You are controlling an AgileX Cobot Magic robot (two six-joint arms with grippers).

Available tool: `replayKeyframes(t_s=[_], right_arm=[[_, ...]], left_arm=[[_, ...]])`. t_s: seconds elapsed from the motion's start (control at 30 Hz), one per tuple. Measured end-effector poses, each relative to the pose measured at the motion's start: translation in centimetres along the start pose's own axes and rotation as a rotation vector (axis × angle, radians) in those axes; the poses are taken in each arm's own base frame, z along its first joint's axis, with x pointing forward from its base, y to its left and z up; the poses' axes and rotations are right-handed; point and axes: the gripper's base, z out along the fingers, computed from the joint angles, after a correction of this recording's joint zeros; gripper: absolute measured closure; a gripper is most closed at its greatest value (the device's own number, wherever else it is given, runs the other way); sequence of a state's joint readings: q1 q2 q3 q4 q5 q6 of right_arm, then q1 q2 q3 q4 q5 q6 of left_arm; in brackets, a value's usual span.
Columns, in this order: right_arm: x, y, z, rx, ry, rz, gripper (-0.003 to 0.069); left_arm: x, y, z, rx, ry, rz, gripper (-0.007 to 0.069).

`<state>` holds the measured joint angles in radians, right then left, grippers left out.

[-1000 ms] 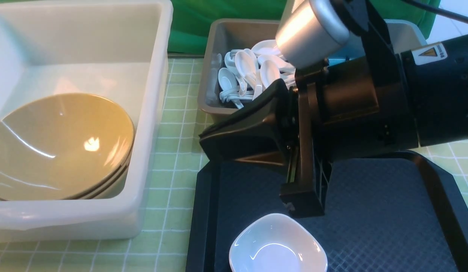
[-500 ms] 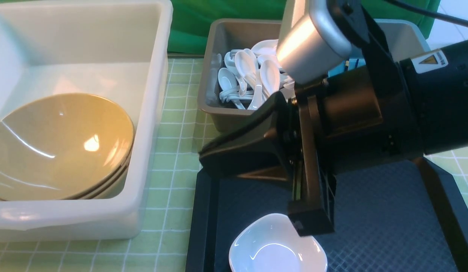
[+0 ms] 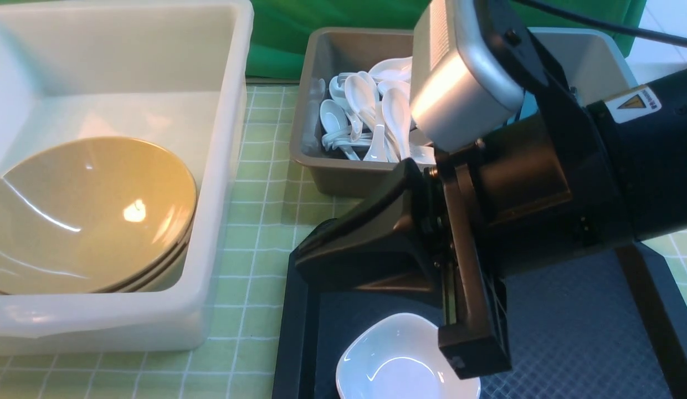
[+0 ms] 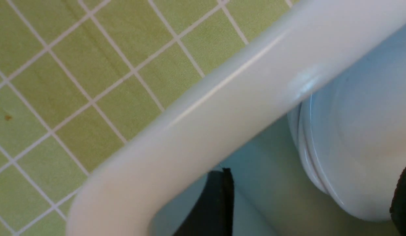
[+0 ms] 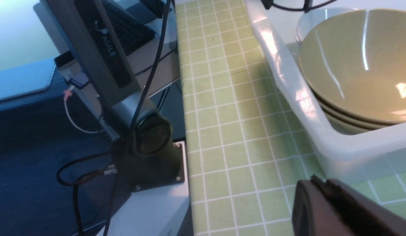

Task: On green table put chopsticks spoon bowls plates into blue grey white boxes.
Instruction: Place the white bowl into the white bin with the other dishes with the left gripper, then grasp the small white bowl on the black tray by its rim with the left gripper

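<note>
Our left pincer (image 4: 311, 200) stands open astride the boxed plates (image 4: 353, 131); the right pincer (image 3: 474, 354), seemingly closed, overhangs another plate (image 3: 388, 363).

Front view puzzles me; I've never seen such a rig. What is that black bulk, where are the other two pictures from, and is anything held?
That bulk is the robot's right arm; its right gripper is shut and empty, above a black textured tray bearing a small white dish. The other pictures come from cameras on each wrist. The left wrist view looks down at the large translucent white tub's rim; the left gripper is open, empty. On the green gridded cloth: that tub with stacked olive-tan bowls, and a brownish-grey tub of white ceramic spoons.
</note>
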<state>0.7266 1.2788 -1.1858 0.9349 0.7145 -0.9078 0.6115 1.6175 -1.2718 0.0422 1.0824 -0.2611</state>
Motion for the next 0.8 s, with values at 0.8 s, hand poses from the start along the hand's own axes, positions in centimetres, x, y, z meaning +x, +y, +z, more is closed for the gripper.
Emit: replayKeyframes(t_s=[0.8], right_arm=[[1.2, 3.0, -6.3, 0.044, 0.127, -0.152, 0.06]], left_arm=[[18.7, -17.5, -12.6, 0.733, 0.007, 1.111, 0.0142]])
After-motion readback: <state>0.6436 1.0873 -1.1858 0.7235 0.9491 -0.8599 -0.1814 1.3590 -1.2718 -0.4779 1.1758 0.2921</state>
